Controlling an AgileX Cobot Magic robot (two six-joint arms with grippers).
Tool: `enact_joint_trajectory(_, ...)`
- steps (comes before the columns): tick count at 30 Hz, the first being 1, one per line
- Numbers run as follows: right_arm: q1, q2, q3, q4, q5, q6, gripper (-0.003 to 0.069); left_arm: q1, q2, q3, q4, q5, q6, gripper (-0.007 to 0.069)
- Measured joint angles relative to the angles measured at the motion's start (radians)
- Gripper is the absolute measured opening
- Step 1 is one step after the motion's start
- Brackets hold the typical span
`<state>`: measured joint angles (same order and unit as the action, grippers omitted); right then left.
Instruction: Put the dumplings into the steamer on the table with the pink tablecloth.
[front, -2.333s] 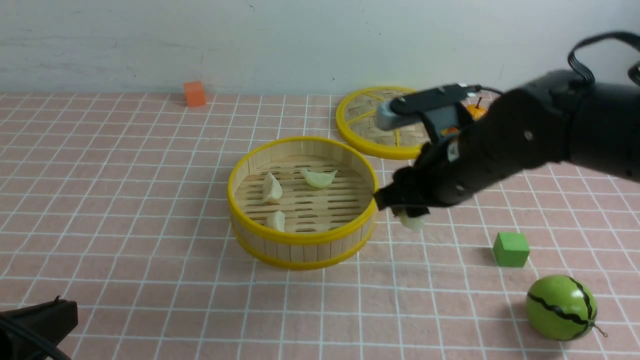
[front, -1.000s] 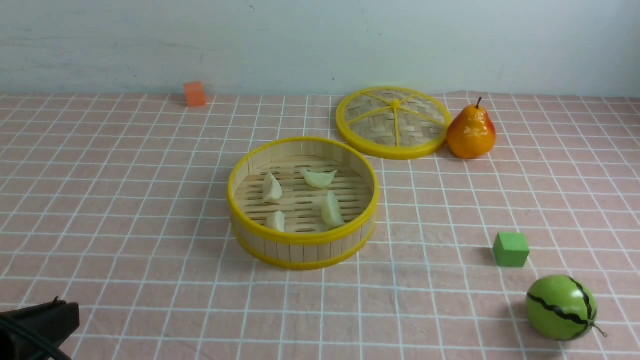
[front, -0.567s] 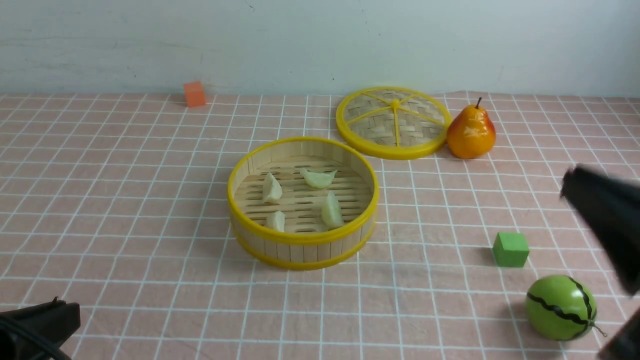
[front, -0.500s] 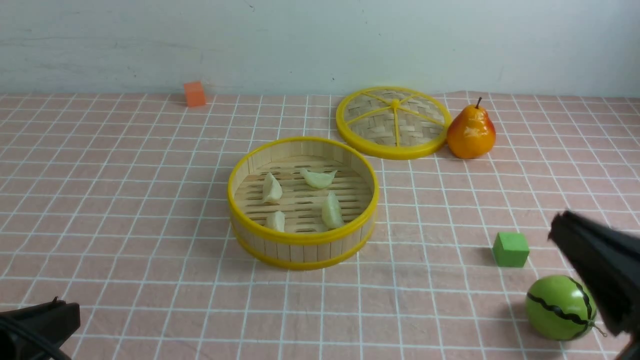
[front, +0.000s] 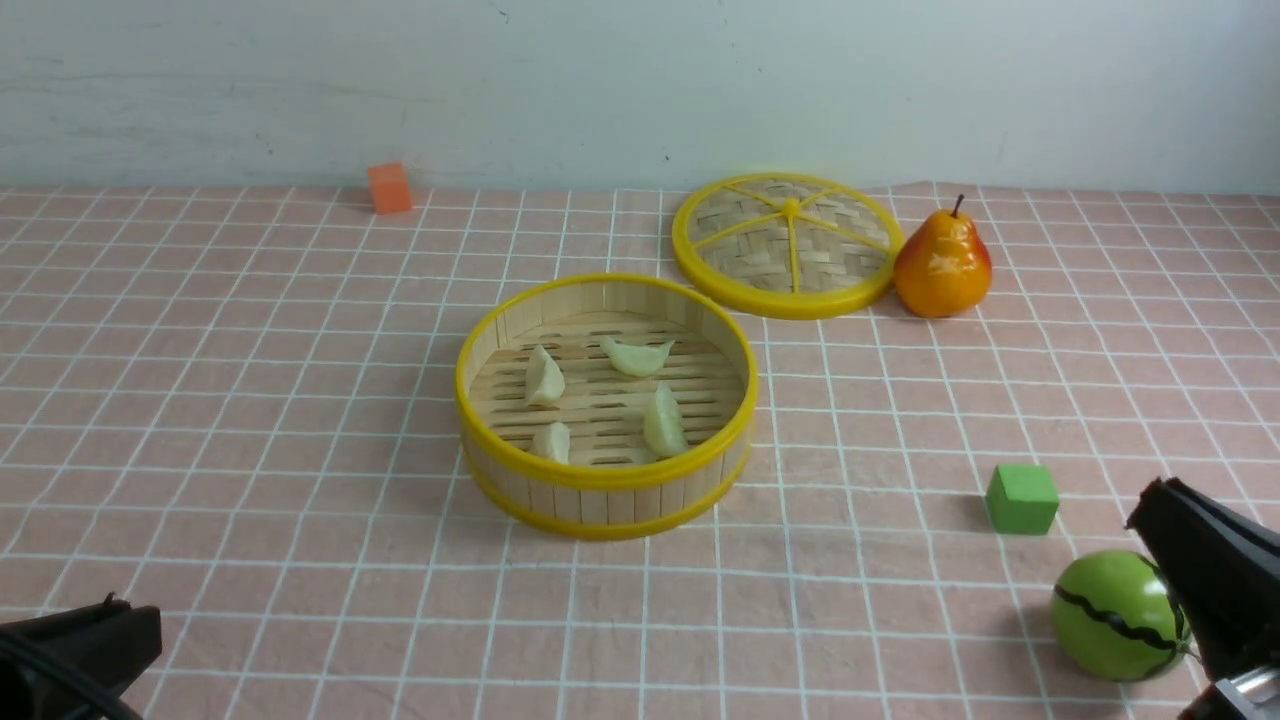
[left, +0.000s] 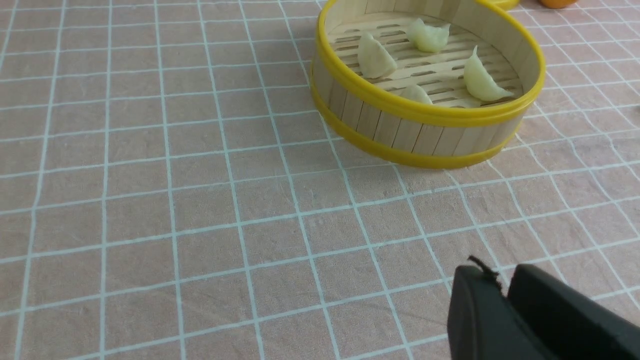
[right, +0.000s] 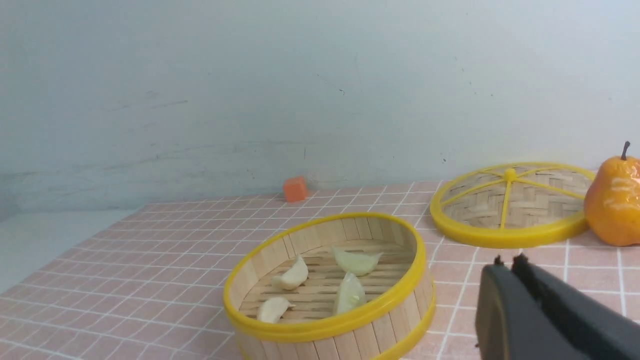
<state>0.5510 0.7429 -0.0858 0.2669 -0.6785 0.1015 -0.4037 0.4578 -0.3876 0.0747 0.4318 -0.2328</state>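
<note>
While both arms are sitting low at the near edge of the front view, you are looking at all four dumplings (front: 664, 422) lying inside the steamer (front: 600, 478), on its slatted floor. Two are lying toward the far side, one is lying by the near wall, and one is leaning up toward the right side. None of them are touching each other. The steamer is standing upright near the middle of the pink tablecloth (front: 250, 400).

Your left gripper (left: 500, 277) is hanging over bare cloth at the near left, well apart from the steamer. Its two black fingers are slightly apart with nothing between them. Your right gripper (right: 509, 265) is showing its fingers pressed together and carrying nothing. In the front view it is sitting at the near right, overlapping the right side of the green striped ball (front: 1110, 615). You cannot tell whether it is touching the ball.

The green cube (front: 1021, 498) is resting just beyond the ball. The woven lid (front: 790, 240) is lying flat behind the steamer to the right, with the pear (front: 942, 265) standing just beside its right edge. An orange cube (front: 389, 188) is sitting at the far left, by the wall.
</note>
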Motion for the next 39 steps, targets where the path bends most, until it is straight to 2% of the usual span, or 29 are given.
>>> enact_joint_trajectory(9, 0.0, 0.004, 0.08, 0.041, 0.079, -0.038, 0.0012, 0.0, 0.0, 0.0, 0.0, 0.0, 0.0, 0.0092)
enact_joint_trajectory(12, -0.002, -0.049, 0.109, 0.061, 0.258, -0.139, 0.0001, 0.0, 0.0, 0.0, 0.0, 0.002, 0.0, 0.0097)
enact_joint_trajectory(14, -0.008, -0.091, 0.109, 0.07, 0.312, -0.187, 0.0, 0.0, 0.0, 0.0, 0.0, 0.005, 0.0, 0.0099)
enact_joint_trajectory(16, -0.046, -0.255, 0.109, 0.084, 0.461, -0.349, 0.0, 0.0, 0.0, 0.0, 0.0, 0.01, 0.0, 0.0102)
enact_joint_trajectory(17, -0.051, -0.269, 0.109, 0.085, 0.473, -0.349, 0.0, 0.0, 0.0, 0.0, 0.0, 0.01, 0.0, 0.0102)
enact_joint_trajectory(18, -0.097, -0.389, 0.109, 0.091, 0.579, -0.432, 0.0, 0.0, 0.0, 0.0, 0.0, 0.01, 0.0, 0.0102)
enact_joint_trajectory(19, -0.112, -0.405, 0.109, 0.092, 0.592, -0.449, 0.0, 0.0, 0.0, 0.0, 0.0, 0.01, 0.0, 0.0102)
enact_joint_trajectory(20, -0.178, -0.55, 0.11, 0.101, 0.711, -0.498, 0.0, 0.0, 0.0, 0.0, 0.0, 0.011, 0.0, 0.0102)
enact_joint_trajectory(22, -0.283, -0.687, 0.11, 0.106, 0.837, -0.521, 0.0, 0.0, 0.0, 0.0, 0.0, 0.012, 0.0, 0.0102)
enact_joint_trajectory(23, -0.295, -0.687, 0.11, 0.107, 0.848, -0.522, 0.0, 0.0, 0.0, 0.0, 0.0, 0.012, 0.0, 0.0102)
enact_joint_trajectory(25, -0.451, -0.747, 0.11, 0.117, 0.989, -0.524, 0.0, 0.0, -0.001, 0.0, 0.0, 0.018, 0.0, 0.0107)
enact_joint_trajectory(26, -0.463, -0.747, 0.11, 0.119, 0.999, -0.524, 0.0, 0.0, -0.001, 0.0, 0.0, 0.018, 0.0, 0.0107)
enact_joint_trajectory(27, -0.56, -0.748, 0.109, 0.13, 1.047, -0.5, 0.0, 0.0, 0.0, 0.0, 0.0, 0.024, 0.0, 0.0109)
enact_joint_trajectory(28, -0.56, -0.748, 0.109, 0.133, 1.051, -0.492, 0.0, 0.0, 0.0, 0.0, 0.0, 0.024, 0.0, 0.0109)
enact_joint_trajectory(29, -0.63, -0.747, 0.106, 0.139, 1.075, -0.446, 0.0, 0.0, 0.0, 0.0, 0.0, 0.025, 0.0, 0.011)
enact_joint_trajectory(30, -0.65, -0.751, 0.104, 0.135, 1.082, -0.418, 0.0, 0.0, 0.001, 0.0, 0.0, 0.028, 0.0, 0.011)
enact_joint_trajectory(35, -0.652, -0.752, 0.1, 0.038, 1.091, -0.274, 0.0, 0.0, 0.003, 0.0, 0.0, 0.034, 0.0, 0.0114)
enact_joint_trajectory(39, -0.566, -0.753, 0.1, -0.078, 1.085, -0.124, 0.0, 0.0, 0.003, 0.0, 0.0, 0.039, 0.0, 0.0122)
